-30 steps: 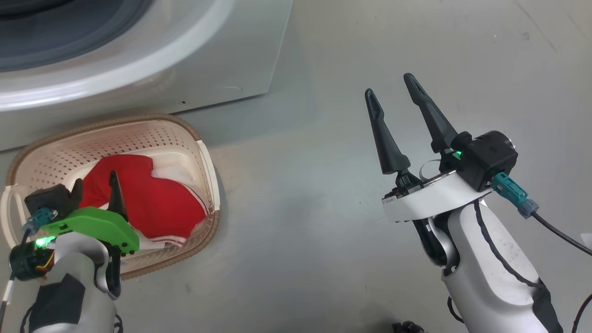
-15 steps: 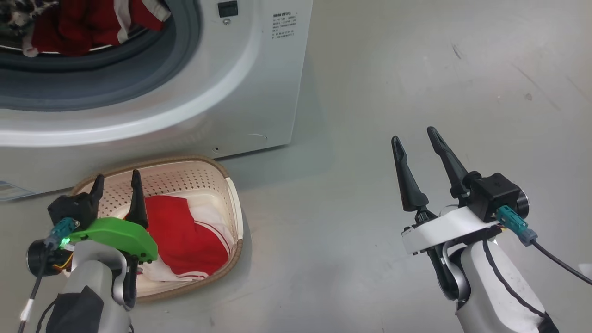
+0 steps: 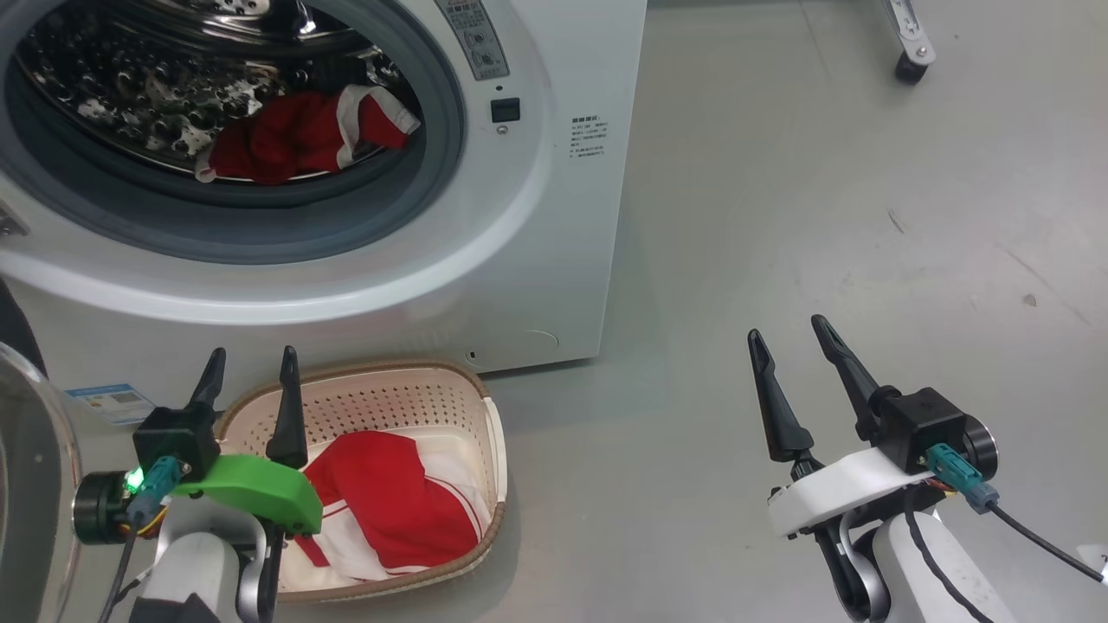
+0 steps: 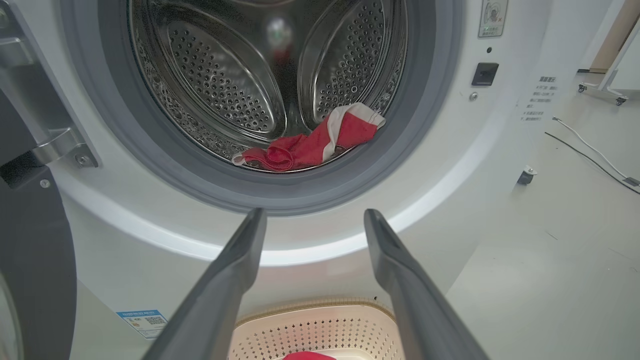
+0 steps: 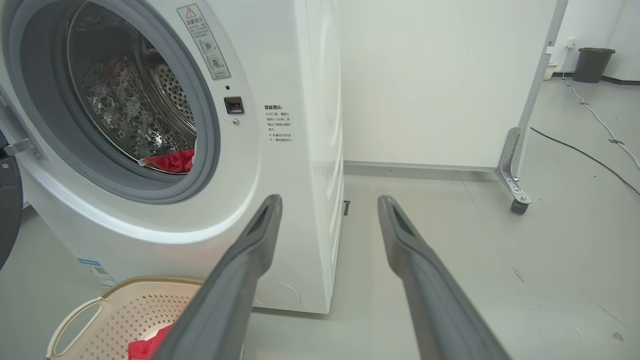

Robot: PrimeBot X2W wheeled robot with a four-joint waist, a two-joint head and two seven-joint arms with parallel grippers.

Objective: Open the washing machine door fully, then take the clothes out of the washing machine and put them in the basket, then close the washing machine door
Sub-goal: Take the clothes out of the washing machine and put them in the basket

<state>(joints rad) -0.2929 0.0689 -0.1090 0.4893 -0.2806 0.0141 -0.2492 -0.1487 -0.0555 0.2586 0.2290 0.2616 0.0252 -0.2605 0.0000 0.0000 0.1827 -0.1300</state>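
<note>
The washing machine (image 3: 537,216) stands with its door (image 3: 26,484) swung open at the far left. A red and white piece of the clothes (image 3: 294,138) lies at the front of the steel drum, also seen from my left wrist (image 4: 310,145) and right wrist (image 5: 172,161). Another red and white piece (image 3: 398,510) lies in the cream basket (image 3: 407,376) on the floor below the opening. My left gripper (image 3: 252,352) is open and empty over the basket's left side, its fingers pointing at the drum (image 4: 315,212). My right gripper (image 3: 785,326) is open and empty over bare floor to the right (image 5: 330,197).
A blue label (image 3: 108,400) is stuck low on the washer's front. A white panel on a castor foot (image 5: 515,195) stands behind to the right, with a cable (image 5: 575,150) on the floor and a dark bin (image 5: 592,62) further back. Grey floor spreads right of the washer.
The head camera has tilted up, bringing the drum and the clothes inside it into sight. My left gripper now sits higher and further left over the basket, off the red piece. Both grippers stay open.
</note>
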